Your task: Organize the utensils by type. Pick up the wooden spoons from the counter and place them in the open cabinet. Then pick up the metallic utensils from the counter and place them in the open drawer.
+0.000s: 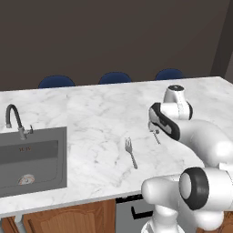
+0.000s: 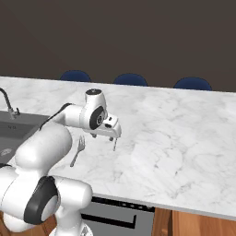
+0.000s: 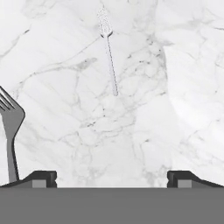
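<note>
Robot arm poised over the white marble table (image 1: 91,118), pincer (image 2: 110,133) spread wide and empty, hovering just above the slab. Nearest the robot lies one grey metal fork (image 1: 131,152), tines pointing away; just right of it and a little farther lies one thinner metal spoon (image 3: 108,52), partly hidden by the wrist in the left base view. Left of both, a sink (image 1: 32,159) with one dark faucet (image 1: 13,119) is set into the slab. At the far edge stand three blue chairs (image 1: 115,78).

Risk, as judged: both utensils lie flat and thin on a hard surface, so closing fingertips could slide over the spoon or push it aside; a descent off-centre could nudge the neighbouring fork. No wooden spoons, open cabinet or open drawer can be made out here.
</note>
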You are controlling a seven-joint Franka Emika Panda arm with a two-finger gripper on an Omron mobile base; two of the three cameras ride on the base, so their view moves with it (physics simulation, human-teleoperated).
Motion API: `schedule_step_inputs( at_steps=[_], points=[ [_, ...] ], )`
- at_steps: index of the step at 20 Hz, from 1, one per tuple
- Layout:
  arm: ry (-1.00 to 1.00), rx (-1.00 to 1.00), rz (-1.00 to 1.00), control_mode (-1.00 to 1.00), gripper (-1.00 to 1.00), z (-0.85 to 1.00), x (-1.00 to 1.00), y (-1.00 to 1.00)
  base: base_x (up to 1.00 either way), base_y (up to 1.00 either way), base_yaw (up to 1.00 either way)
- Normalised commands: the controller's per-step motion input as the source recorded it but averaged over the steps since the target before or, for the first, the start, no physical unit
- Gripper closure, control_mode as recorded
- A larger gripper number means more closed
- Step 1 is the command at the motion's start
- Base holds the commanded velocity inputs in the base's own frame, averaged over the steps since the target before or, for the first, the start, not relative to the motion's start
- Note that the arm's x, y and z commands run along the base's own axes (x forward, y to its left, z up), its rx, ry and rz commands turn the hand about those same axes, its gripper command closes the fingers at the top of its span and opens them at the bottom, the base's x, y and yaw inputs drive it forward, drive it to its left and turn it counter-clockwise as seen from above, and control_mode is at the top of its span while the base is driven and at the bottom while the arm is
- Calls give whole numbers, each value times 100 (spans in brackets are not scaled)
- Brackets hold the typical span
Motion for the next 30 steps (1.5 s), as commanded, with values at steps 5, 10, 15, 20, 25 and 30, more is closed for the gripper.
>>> schedule_step_inputs(
  at_steps=[5, 10, 15, 20, 25, 30],
  points=[
    [6, 0, 4, -100, -100, -35, 45, 0, 0, 0, 0],
    [1, 0, 3, -100, -100, -33, 39, -3, 0, 0, 0],
    [0, 0, 2, -100, -100, -19, 23, -15, 0, 0, 0],
    [0, 0, 2, -100, -100, -34, 29, -7, 0, 0, 0],
    [0, 0, 2, -100, -100, -35, 31, -2, 0, 0, 0],
    [0, 0, 1, -100, -100, -23, 21, -6, 0, 0, 0]
  ],
)
